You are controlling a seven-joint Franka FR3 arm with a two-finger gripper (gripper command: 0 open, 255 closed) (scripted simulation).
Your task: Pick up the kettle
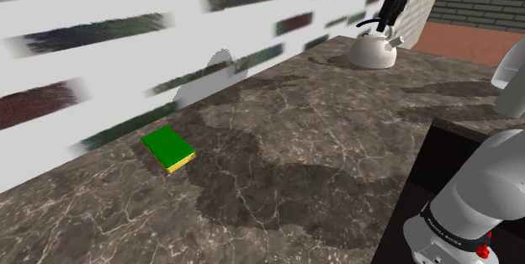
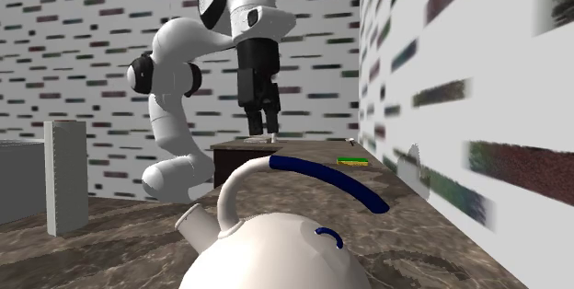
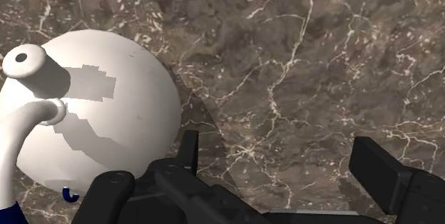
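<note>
Tool (image 3: 282, 164) wide open, nothing held, fingers apart over bare bench (image 3: 314, 65). White kettle (image 3: 93, 108) just beside one finger's outer side, not btwn fingers. Kettle stands upright at bench far end nr wall (image 1: 126, 60); open surface twd green block (image 1: 168, 149).

Kettle (image 1: 373, 52): white, squat rounded body, plain finish. Short spout (image 2: 198, 224) with round open mouth, angled upward. Tall arched handle (image 2: 320, 175) spans top, white where it rises beside spout, dark blue along grip. Small blue loop (image 2: 329, 231) on crown. Stands upright on dark veined marble counter (image 1: 320, 153), at far end in shoulder view, close to wall (image 1: 126, 60). Shadow on stone beside it.
</note>
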